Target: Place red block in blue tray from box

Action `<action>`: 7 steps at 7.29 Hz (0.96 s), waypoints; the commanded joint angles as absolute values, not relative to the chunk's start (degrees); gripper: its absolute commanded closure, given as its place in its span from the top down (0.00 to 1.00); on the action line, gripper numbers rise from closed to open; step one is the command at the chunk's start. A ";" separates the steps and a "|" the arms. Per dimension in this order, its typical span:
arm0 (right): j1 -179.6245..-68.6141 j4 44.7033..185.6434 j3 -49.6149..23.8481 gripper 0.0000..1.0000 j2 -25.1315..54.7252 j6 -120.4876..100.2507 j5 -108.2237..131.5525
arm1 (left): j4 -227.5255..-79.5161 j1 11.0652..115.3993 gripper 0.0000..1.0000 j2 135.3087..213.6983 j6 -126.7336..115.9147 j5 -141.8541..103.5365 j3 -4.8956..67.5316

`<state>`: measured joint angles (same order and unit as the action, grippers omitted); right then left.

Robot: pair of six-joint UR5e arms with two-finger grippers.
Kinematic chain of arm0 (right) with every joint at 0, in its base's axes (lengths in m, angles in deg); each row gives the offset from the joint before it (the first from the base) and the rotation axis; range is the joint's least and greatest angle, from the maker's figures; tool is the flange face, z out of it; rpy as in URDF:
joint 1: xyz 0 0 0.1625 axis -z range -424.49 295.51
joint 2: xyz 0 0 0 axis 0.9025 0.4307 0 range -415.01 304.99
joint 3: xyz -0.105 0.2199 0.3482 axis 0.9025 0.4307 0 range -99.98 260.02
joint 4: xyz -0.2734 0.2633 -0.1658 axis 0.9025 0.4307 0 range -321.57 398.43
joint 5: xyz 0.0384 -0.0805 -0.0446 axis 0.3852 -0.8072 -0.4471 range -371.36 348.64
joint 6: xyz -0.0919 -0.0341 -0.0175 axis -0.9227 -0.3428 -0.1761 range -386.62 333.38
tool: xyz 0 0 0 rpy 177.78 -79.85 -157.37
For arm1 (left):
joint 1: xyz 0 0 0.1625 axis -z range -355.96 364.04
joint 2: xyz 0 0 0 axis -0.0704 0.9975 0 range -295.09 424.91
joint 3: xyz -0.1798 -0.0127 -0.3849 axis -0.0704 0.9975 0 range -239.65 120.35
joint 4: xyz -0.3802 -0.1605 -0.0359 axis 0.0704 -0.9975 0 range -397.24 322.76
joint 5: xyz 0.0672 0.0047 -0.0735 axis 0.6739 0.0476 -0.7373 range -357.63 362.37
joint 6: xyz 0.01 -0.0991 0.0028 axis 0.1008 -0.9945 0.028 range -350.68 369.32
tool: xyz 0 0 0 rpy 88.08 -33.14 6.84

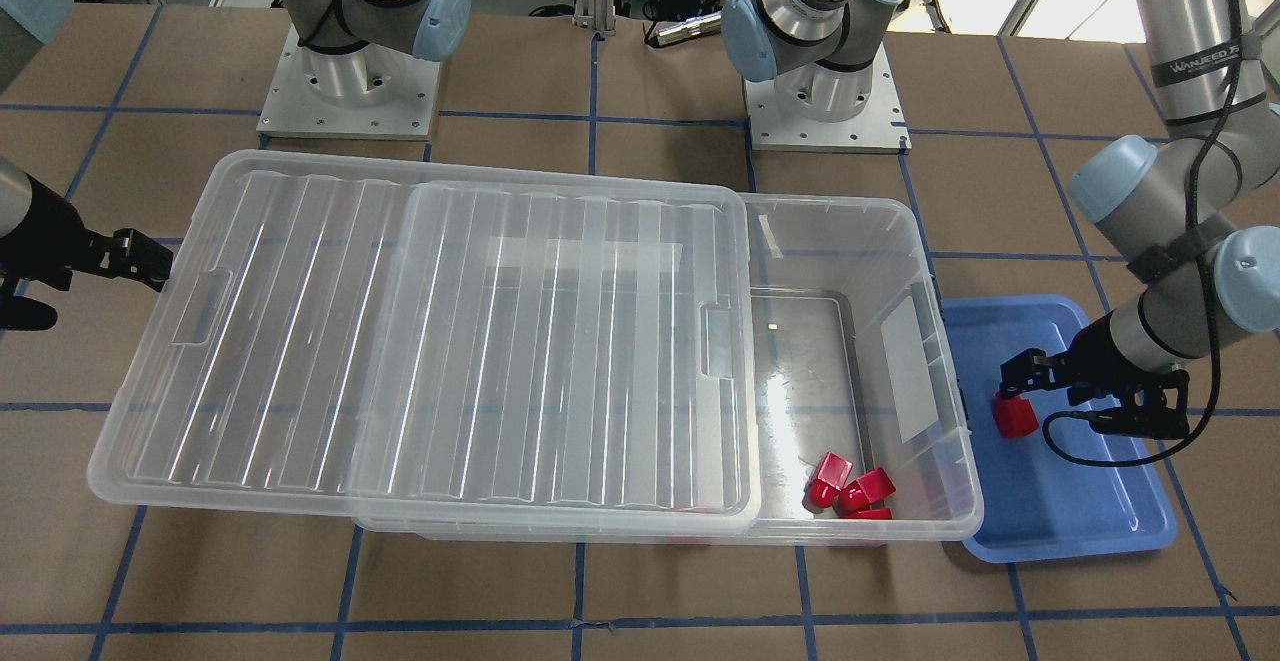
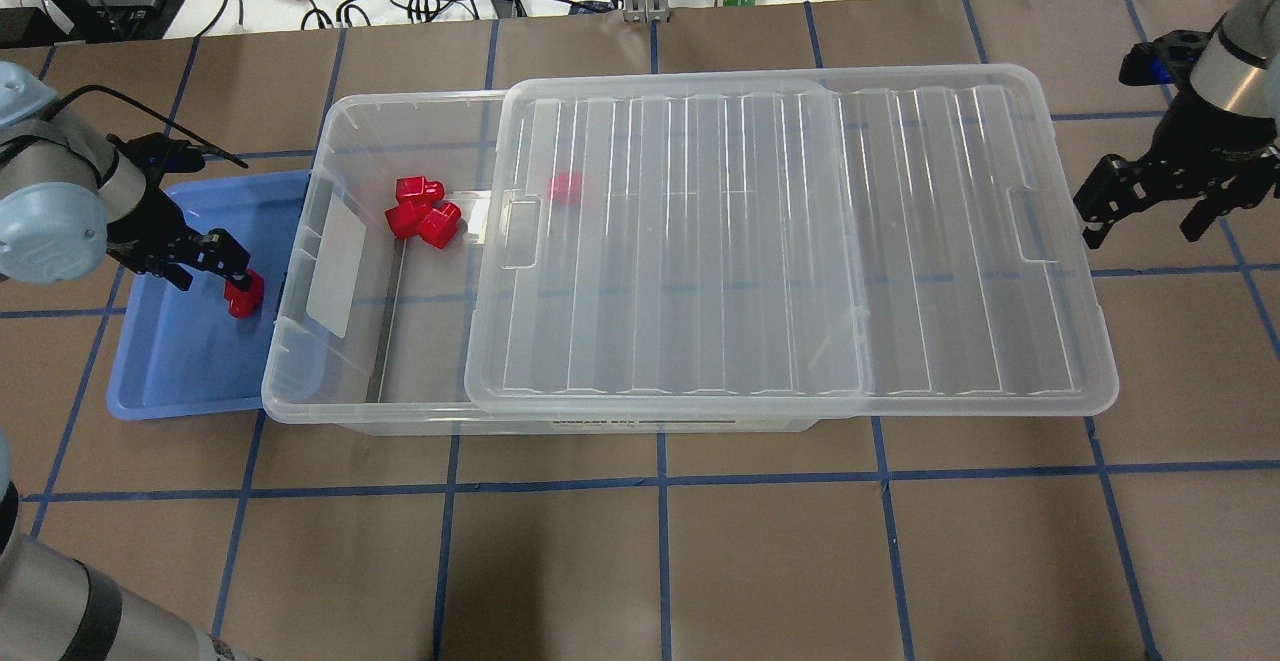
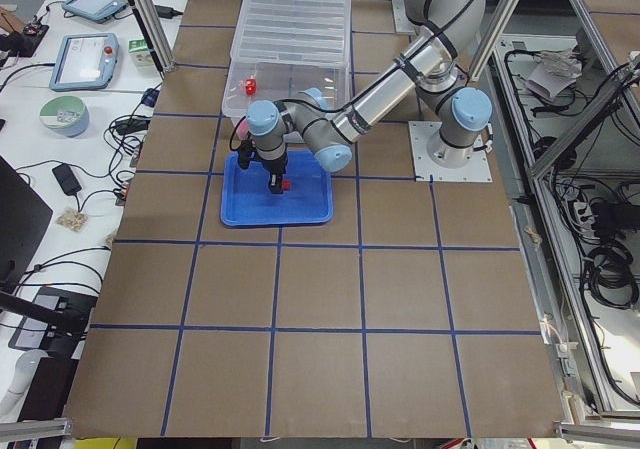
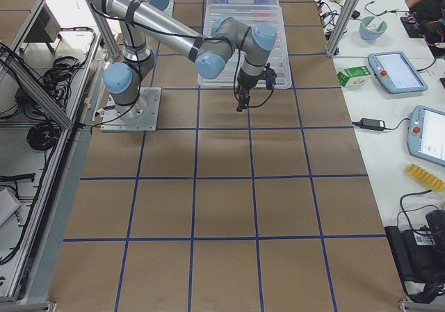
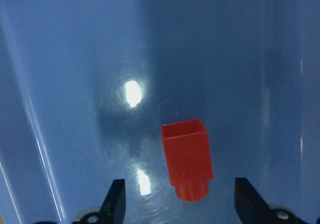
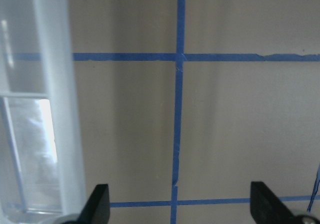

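Observation:
A red block (image 5: 187, 161) lies on the floor of the blue tray (image 5: 75, 59), stub end toward my left gripper (image 5: 181, 198). The gripper is open, with one finger on each side of the block, neither touching it. The block shows in the overhead view (image 2: 244, 296) and the front view (image 1: 1015, 416), inside the tray (image 2: 170, 371) (image 1: 1080, 511) next to the box (image 2: 340, 111) (image 1: 900, 211). Three more red blocks (image 2: 420, 211) (image 1: 850, 486) lie in the box's uncovered end. My right gripper (image 2: 1150, 216) (image 6: 180, 204) is open and empty beside the lid's far end.
The ribbed clear lid (image 2: 780, 241) (image 1: 450, 341) is slid sideways, covering most of the box and overhanging it toward my right arm. Another red shape (image 2: 567, 187) shows faintly through the lid. The blue tray's edge tucks under the box rim. Brown table with blue tape lines all round.

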<state>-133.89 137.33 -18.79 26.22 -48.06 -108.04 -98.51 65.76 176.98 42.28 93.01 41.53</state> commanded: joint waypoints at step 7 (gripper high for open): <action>-150.61 138.97 -18.41 0.99 25.85 -37.69 -107.08 | -127.68 89.68 1.00 159.75 18.51 94.31 26.83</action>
<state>-149.03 138.96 -18.51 25.88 -38.44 -107.68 -127.49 83.92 161.44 23.81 94.03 26.48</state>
